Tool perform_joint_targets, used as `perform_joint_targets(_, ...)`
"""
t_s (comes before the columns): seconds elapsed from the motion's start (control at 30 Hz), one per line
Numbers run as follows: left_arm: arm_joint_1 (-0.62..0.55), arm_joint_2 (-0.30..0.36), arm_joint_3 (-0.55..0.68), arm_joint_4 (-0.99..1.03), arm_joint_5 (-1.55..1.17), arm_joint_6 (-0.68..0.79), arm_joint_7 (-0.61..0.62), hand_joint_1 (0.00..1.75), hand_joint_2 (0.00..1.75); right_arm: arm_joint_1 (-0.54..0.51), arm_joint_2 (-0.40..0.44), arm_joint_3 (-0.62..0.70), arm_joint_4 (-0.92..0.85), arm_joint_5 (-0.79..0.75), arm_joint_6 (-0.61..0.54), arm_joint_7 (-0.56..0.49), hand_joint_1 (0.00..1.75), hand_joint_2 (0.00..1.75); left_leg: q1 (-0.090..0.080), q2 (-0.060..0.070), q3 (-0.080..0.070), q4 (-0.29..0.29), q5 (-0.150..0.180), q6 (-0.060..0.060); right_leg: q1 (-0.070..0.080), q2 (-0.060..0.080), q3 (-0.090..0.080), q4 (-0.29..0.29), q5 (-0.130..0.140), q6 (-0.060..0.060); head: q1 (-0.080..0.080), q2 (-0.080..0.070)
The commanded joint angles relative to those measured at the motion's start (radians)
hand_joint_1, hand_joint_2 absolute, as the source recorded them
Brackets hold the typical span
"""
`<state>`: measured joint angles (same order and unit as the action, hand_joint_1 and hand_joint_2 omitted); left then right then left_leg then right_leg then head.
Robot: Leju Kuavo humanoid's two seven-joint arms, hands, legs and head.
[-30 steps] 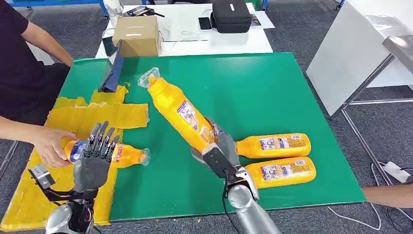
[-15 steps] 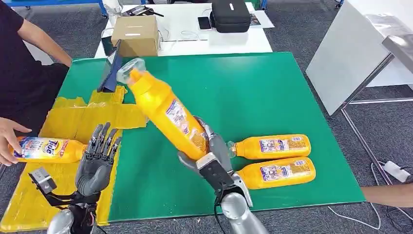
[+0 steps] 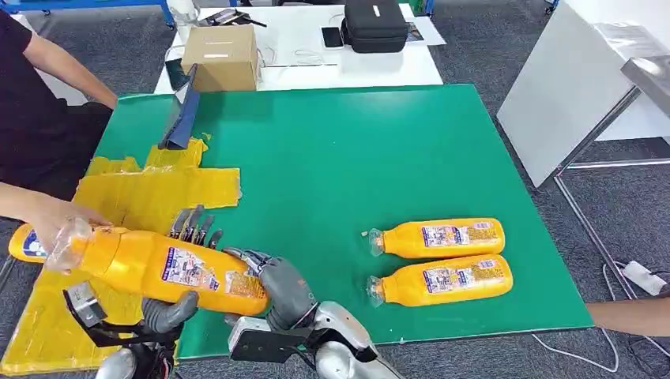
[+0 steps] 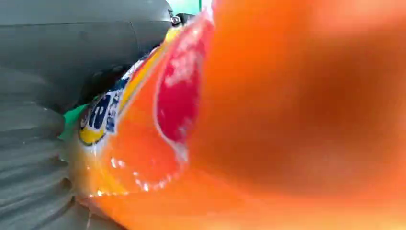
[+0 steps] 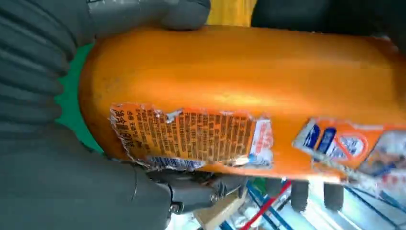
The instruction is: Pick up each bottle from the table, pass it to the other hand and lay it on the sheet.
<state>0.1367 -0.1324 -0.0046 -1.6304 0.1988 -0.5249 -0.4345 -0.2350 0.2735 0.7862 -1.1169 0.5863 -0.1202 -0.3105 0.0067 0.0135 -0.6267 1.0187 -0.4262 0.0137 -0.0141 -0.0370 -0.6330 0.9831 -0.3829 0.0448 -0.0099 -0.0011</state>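
Note:
My right hand grips the base of a large orange bottle, held level over the table's front left; the grip also shows in the right wrist view, right hand on the bottle. My left hand is against the bottle from behind, its fingers straight up above it and its thumb under it. The bottle is pressed close in the left wrist view. Two more orange bottles lie side by side on the green table. The yellow sheet lies at the left.
A person's hand at the left edge holds another bottle over the sheet. A dark tablet stands at the table's far left. Behind are a cardboard box and black case. A white board leans at the right.
My right hand has swung the bottle down and to the left, from pointing up to lying level against my left hand. The person has drawn the other bottle further left.

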Motion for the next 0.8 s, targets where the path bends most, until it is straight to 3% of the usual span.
perform_joint_targets(0.03,-0.026,0.029,-0.061,0.015,0.018,-0.008,0.004,0.00,1.75,-0.015,0.028,0.081,0.179,0.018,0.008,0.011,1.75,1.75,0.001,-0.001,0.003,-0.001,0.000,-0.001,0.000,0.001,0.003,-0.001,-0.001,-0.001,0.000,0.000)
perform_joint_targets(0.13,-0.029,0.034,-0.067,0.023,0.030,-0.020,0.005,0.00,1.75,-0.019,0.033,0.079,0.195,0.020,0.004,0.009,1.75,1.75,0.001,-0.002,0.005,-0.001,-0.001,-0.001,0.000,0.001,0.005,-0.001,-0.002,-0.002,0.000,0.000)
perform_joint_targets(0.17,-0.028,0.036,-0.067,0.025,0.032,-0.023,0.004,1.75,1.75,-0.021,0.033,0.078,0.196,0.021,0.003,0.010,1.75,1.75,0.001,-0.002,0.004,-0.001,-0.001,-0.001,0.000,0.001,0.003,-0.001,-0.001,-0.002,0.000,0.000)
perform_joint_targets(0.4,0.010,0.067,-0.020,0.000,0.060,-0.053,-0.033,1.75,1.75,-0.056,0.063,0.066,0.210,0.013,0.007,0.015,1.75,1.75,0.001,0.001,0.004,-0.001,-0.001,-0.001,0.000,0.003,0.003,0.000,-0.001,-0.002,0.000,0.000)
perform_joint_targets(0.57,0.045,0.063,0.078,-0.022,0.060,-0.112,-0.055,1.75,1.75,-0.108,0.076,0.094,0.207,-0.045,-0.020,0.037,1.75,1.75,0.001,0.002,0.002,0.000,-0.001,-0.001,0.000,0.004,0.001,0.000,-0.001,-0.002,0.000,0.000)
perform_joint_targets(0.6,0.049,0.062,0.097,-0.022,0.057,-0.124,-0.058,1.75,1.75,-0.120,0.076,0.105,0.205,-0.061,-0.030,0.042,1.62,1.75,0.001,0.004,0.005,0.000,-0.002,-0.001,0.000,0.007,0.003,0.001,-0.001,-0.002,0.000,0.000)
perform_joint_targets(0.63,0.054,0.057,0.133,-0.026,0.031,-0.132,-0.074,1.75,1.75,-0.137,0.076,0.121,0.197,-0.085,-0.082,0.046,0.17,1.75,0.001,0.003,0.003,0.000,-0.001,-0.001,0.000,0.006,0.001,0.001,-0.001,-0.002,0.000,0.000)
perform_joint_targets(0.67,0.061,0.059,0.173,-0.028,0.010,-0.136,-0.093,1.75,1.75,-0.162,0.076,0.146,0.185,-0.105,-0.113,0.062,0.00,1.75,0.001,0.004,0.006,0.000,-0.003,-0.001,0.000,0.008,0.003,0.001,-0.001,-0.003,0.000,0.000)
perform_joint_targets(0.8,0.059,0.053,0.260,-0.019,-0.005,-0.194,-0.104,1.75,1.75,-0.208,0.076,0.180,0.154,-0.181,-0.132,0.101,0.00,1.75,0.001,0.004,0.001,0.000,-0.001,-0.001,0.000,0.006,0.000,0.001,0.000,-0.002,0.000,0.000)
